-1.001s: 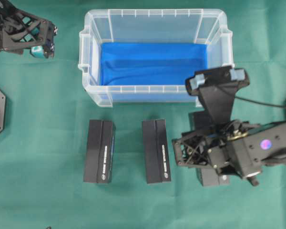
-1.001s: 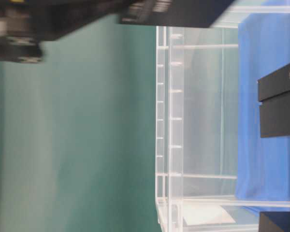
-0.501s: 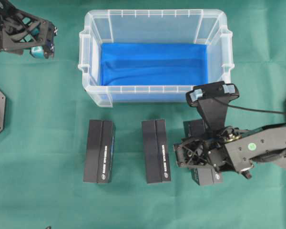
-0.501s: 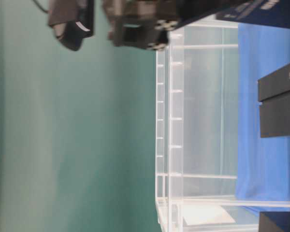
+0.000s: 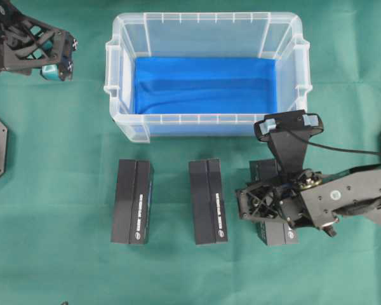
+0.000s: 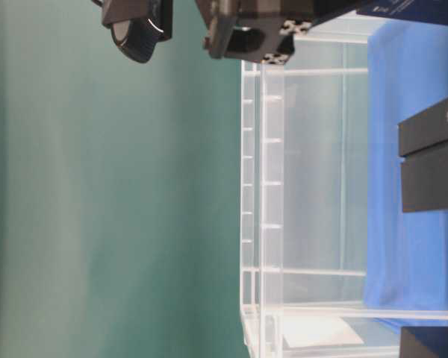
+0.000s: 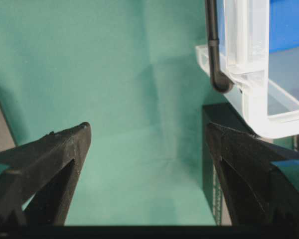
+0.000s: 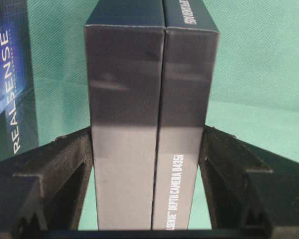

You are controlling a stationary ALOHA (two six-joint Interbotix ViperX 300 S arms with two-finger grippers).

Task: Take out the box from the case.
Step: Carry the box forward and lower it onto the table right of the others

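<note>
right gripper [image 8: 148, 149] grasps a black box [image 8: 152, 114] reading "depth camera d435i"; neighbouring box [image 8: 10, 74] reads "realsense". left gripper [image 7: 147, 144] spread wide, holding nothing, near the case [image 5: 206, 124].

The right arm [image 5: 343, 203] is matte black, built of blocky housings and open lattice bracing, with a small round green sticker on its upper face and a thin black cable trailing off toward the frame's right edge. A black wedge-shaped bracket rises from its wrist and carries a black bar-shaped camera with pale blue ends [image 5: 289, 124], while its black plastic claw [image 8: 148, 164] has broad, grainy-textured fingers [image 8: 55, 174]. The left arm [image 5: 25, 41] shows the same black lattice framework with teal accents, and its black claw [image 7: 147, 164] has tapered, rough-surfaced fingers [image 7: 45, 164].
</note>
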